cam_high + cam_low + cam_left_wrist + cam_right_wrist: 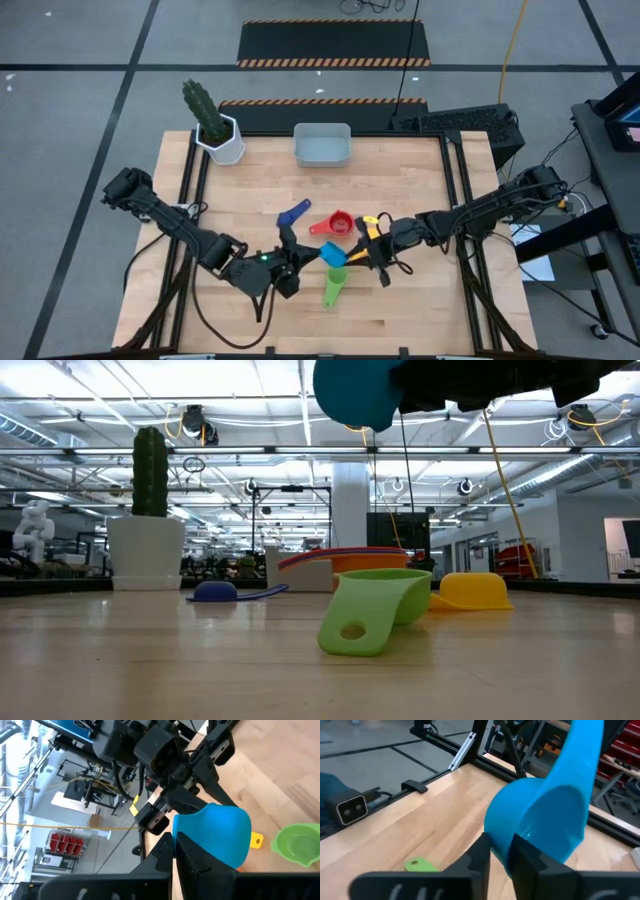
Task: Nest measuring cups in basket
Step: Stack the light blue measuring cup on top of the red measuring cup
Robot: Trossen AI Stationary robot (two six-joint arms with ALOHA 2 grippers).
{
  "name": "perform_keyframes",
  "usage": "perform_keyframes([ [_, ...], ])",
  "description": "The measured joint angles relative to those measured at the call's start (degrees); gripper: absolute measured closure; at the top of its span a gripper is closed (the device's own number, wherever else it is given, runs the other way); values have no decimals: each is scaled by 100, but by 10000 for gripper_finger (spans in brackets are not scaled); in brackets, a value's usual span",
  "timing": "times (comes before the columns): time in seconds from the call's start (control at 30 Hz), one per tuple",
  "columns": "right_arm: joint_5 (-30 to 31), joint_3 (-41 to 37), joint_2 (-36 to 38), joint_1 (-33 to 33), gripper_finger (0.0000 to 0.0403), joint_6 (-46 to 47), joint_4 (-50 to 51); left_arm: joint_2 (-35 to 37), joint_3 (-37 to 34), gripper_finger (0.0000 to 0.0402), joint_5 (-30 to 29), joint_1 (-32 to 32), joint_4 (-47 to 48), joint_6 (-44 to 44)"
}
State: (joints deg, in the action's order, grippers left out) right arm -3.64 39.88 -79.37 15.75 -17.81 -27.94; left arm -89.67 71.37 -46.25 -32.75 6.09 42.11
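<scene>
The light blue measuring cup [333,255] is lifted above the table's middle, between both grippers; in the low view this cup [358,390] is high up. My left gripper [300,265] reaches it from the left, my right gripper [362,255] from the right. Both are shut on it. The green cup [375,610] rests mouth up on the table below. The yellow cup [470,590] rests mouth down. The red cup [340,222] and dark blue cup [293,213] stand farther back. The basket [321,145] sits at the far edge. My left gripper comes level from the table's left, and its fingers [200,865] close on the light blue cup's handle. The fingers hide the place of contact. The cup is clear of the table. My right gripper pinches the cup's rim wall [507,845], with one finger [530,857] inside the bowl and one outside. It comes level from the table's right. The cup is lifted clear, and its handle [585,750] points away from the fingers.
A white pot with a cactus [220,130] stands at the far left corner, left of the basket. An orange cup [370,565] sits by the red one. Bare wood lies along the near edge and at both sides.
</scene>
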Motion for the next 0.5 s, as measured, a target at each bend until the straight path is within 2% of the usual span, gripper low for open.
perform_keyframes([
  [0.17,-236,-1,0,-1,398,-99,88,1,0,355,-48,61,108,-209],
  [0.43,-213,-7,-4,-112,401,-148,353,4,0,273,-520,97,133,-937],
  [0.5,-39,-7,-4,-149,401,-292,489,4,0,255,-671,88,167,-1185],
])
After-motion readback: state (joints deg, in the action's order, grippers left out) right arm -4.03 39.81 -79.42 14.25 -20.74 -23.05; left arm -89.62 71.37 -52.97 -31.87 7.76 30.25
